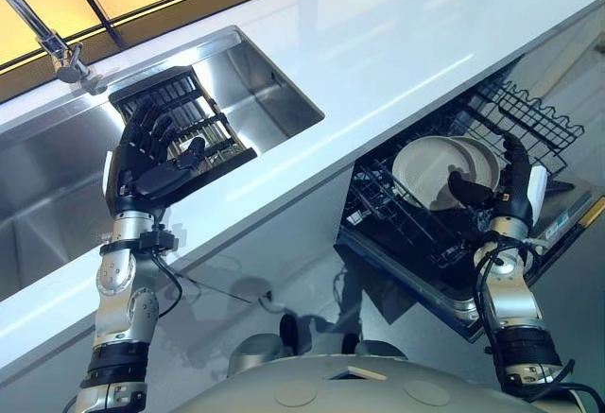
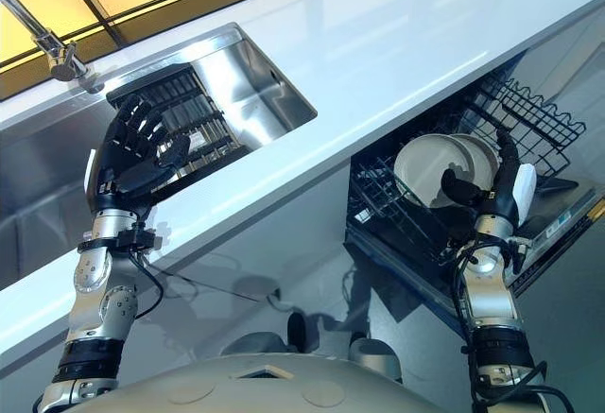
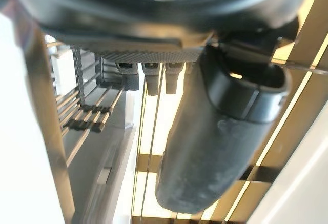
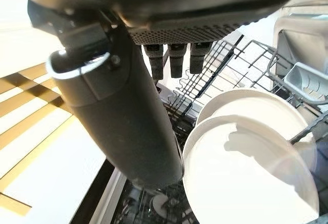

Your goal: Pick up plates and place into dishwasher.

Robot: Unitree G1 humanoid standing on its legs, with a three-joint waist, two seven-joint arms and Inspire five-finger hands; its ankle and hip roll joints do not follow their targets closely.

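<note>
Two white plates stand on edge, overlapping, in the dishwasher rack, directly in front of the right hand. That hand is released: fingers straight and raised beside the rim of the nearer plate, thumb out toward its face, nothing grasped. Whether any fingertip touches the rim cannot be told.

The left hand is raised over the dark drying rack that sits in the sink; fingers spread and relaxed, holding nothing. No plate is visible in the drying rack slots ahead of it.

Judged step: plates seated, right hand clearing. To do it well, the hand should withdraw straight back from the plate face with fingers kept straight, so the thumb does not catch the rim and tip the pair out of the tines. The plates lean on each other, so a sideways brush would likely shift both. Clear the rack wires beyond the fingertips before any turn.
</note>
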